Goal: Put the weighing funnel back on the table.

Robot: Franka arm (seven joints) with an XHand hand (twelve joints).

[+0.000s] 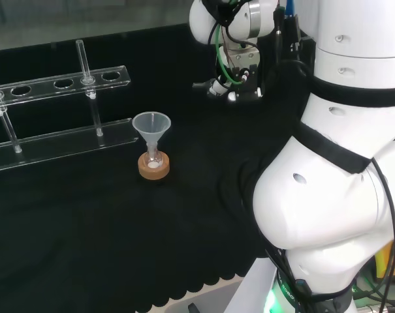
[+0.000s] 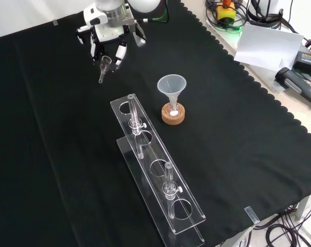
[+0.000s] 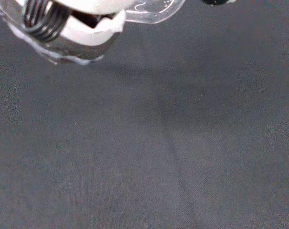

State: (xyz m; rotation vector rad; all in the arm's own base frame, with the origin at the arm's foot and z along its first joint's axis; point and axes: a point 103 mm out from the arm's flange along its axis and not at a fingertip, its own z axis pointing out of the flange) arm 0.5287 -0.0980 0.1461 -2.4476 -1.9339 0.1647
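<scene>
**Weighing funnel in the hand, far end of the cloth**

Front view: I have the hand (image 2: 108, 37) at the top of the picture, over the black cloth (image 2: 237, 134). Its fingers (image 2: 120, 53) point down and are closed in around the weighing funnel (image 2: 104, 63), which sits pinched between them. The cup end is up in the fingers, and the stem slants down and to the view's left, clear of the fingertips. I can't tell whether the stem tip touches the cloth or hangs above it (the glass against black gives me nothing to judge by).

The big funnel (image 2: 171, 85) is well apart from the hand, lower and to the right in this view. It stands mouth up with its stem in a small flask (image 2: 172, 108) on a cork ring (image 2: 173, 118). There is something white in the bottom of the flask.

The clear test tube rack (image 2: 163, 177) runs diagonally below the funnel, just beside the cork ring. It holds two tubes, one near its upper end (image 2: 132, 109) and one lower down (image 2: 168, 177).

Head view: the hand (image 1: 239, 81) is up top, just left of the arm's white links (image 1: 341, 163). The funnel (image 1: 151, 124) and cork ring (image 1: 154, 171) stand mid-cloth, with the rack (image 1: 60, 83) behind them on the left.

Wrist view: a blurred white part of the hand (image 3: 87, 28) shows, with a clear curved edge (image 3: 156, 12) just beside it and cloth behind.
</scene>
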